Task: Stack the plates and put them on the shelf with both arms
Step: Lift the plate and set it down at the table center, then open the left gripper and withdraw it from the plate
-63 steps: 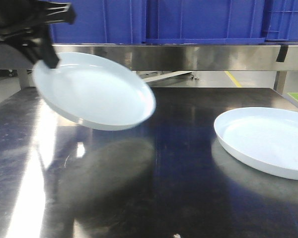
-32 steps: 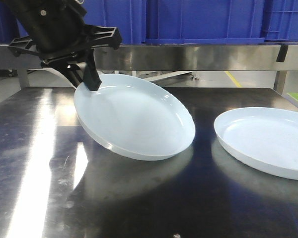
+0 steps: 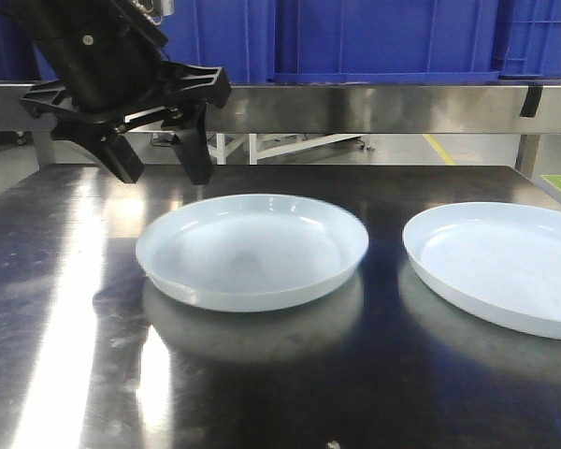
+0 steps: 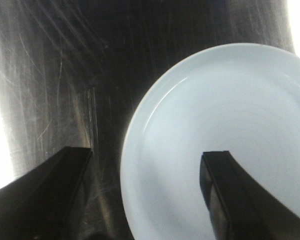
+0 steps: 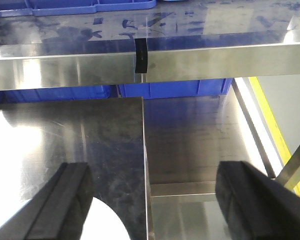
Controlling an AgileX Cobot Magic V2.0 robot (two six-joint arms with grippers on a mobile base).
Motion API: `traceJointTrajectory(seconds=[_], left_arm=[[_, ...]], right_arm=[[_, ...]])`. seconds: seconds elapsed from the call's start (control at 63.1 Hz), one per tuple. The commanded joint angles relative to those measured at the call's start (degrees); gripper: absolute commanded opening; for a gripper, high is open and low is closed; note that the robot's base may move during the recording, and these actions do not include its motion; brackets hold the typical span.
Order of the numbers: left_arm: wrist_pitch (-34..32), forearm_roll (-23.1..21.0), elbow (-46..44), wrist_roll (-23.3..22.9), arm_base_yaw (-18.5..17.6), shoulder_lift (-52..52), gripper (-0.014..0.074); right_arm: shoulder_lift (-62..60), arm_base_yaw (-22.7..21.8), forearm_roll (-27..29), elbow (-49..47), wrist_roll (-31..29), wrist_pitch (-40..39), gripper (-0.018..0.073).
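Observation:
One pale blue-white plate (image 3: 252, 253) lies flat on the dark steel table (image 3: 65, 309) near the middle. My left gripper (image 3: 165, 176) hovers open just above its back left rim, holding nothing. In the left wrist view the same plate (image 4: 225, 125) fills the right side, and the left gripper (image 4: 147, 155) straddles its edge with jaws wide apart. A second plate (image 3: 505, 267) rests flat at the right. My right gripper (image 5: 155, 170) is open and empty; a sliver of a plate (image 5: 107, 225) shows under its left finger.
A steel shelf (image 3: 374, 103) runs across the back above the table, carrying blue crates (image 3: 383, 37). In the right wrist view the shelf edge (image 5: 190, 62) has a black tape strip, and the table's right edge (image 5: 146, 165) drops to a lower steel surface.
The left arm carried the tilted plate rightward from the left, set it flat on the table, then let go. Its jaws now stand open above the rim.

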Motion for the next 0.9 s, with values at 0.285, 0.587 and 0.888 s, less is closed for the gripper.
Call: traceJointTrajectory(seconds=[0.285, 0.587, 0.888], left_arm=[[-3.21, 0.07, -6.4, -0.34, -0.03, -7.78, 0.009], [-5.02, 0.07, -5.93, -2.13, 11.31, -20.23, 0.009], [-8.3, -0.04, 3.48, -2.13, 24.34, -33.56, 0.009]], right_arm=[[-0.54, 0.08, 0.0, -2.21, 0.13, -3.46, 0.0613], [-0.54, 0.08, 0.0, -2.21, 0.13, -3.46, 0.0613], [-0.54, 0.08, 0.0, -2.21, 0.13, -3.46, 0.0613]])
